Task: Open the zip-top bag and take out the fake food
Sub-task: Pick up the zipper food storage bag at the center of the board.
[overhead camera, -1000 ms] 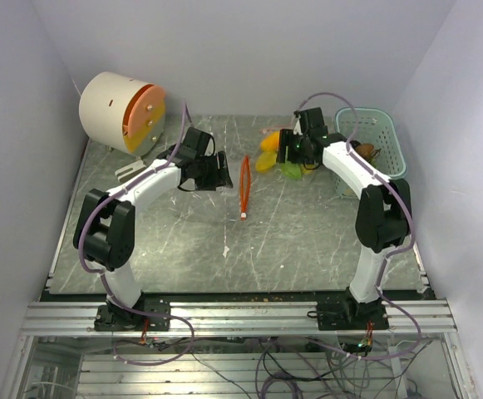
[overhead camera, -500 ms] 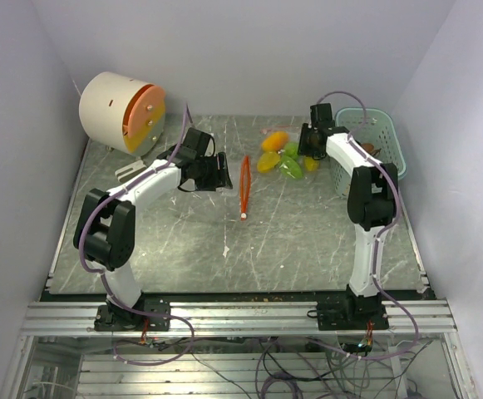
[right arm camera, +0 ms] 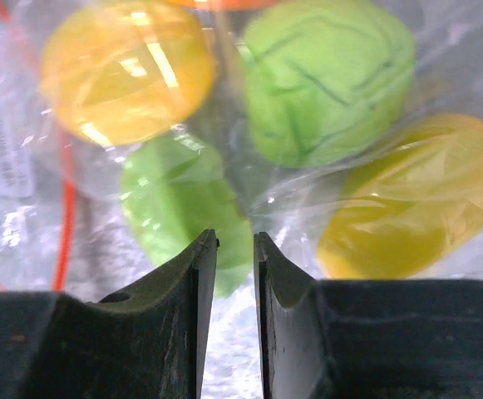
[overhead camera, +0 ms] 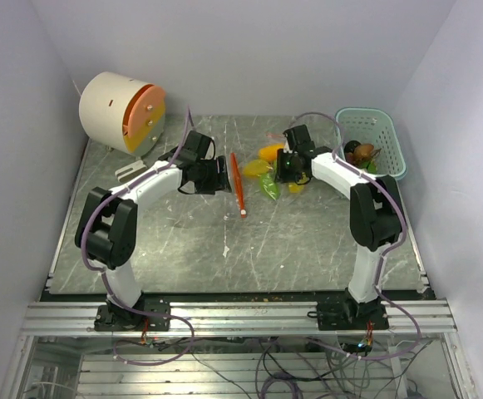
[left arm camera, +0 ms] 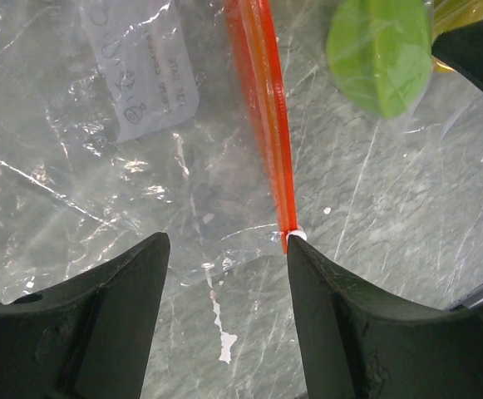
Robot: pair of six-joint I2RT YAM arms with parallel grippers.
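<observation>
Your left gripper [left arm camera: 226, 245] hangs wide open over the zip-top bag [left arm camera: 133, 174], far mid-table, beside its red strip [left arm camera: 266, 108]. Your right gripper [right arm camera: 234, 241]: jaws a narrow slit at the film covering the fake food [right arm camera: 328, 75]; grip unclear.

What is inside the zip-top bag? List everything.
Through the zip-top bag: a round green piece, a second green piece, an orange piece, two yellow pieces. The right gripper hides anything beneath it.
</observation>
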